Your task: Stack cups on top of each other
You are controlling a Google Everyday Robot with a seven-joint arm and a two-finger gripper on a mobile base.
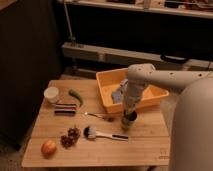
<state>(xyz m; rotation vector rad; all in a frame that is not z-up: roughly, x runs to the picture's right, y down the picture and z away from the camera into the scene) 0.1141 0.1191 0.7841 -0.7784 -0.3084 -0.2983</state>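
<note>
While a white round container (51,94), green pepper (76,96) and apple (48,148) occupy the wooden table's (145,145) left, the cups (128,123), plain, handleless, dark above and pale green below, stand upright right of centre before the yellow bin (103,87), the gripper (129,115) directly atop them, fingers clenched, grasp undeterminable.

A pale wooden surface (145,145) stands in dim, warm light. Behind it runs a long grey rail (100,54). A dark panel (25,60) rises at the left.
</note>
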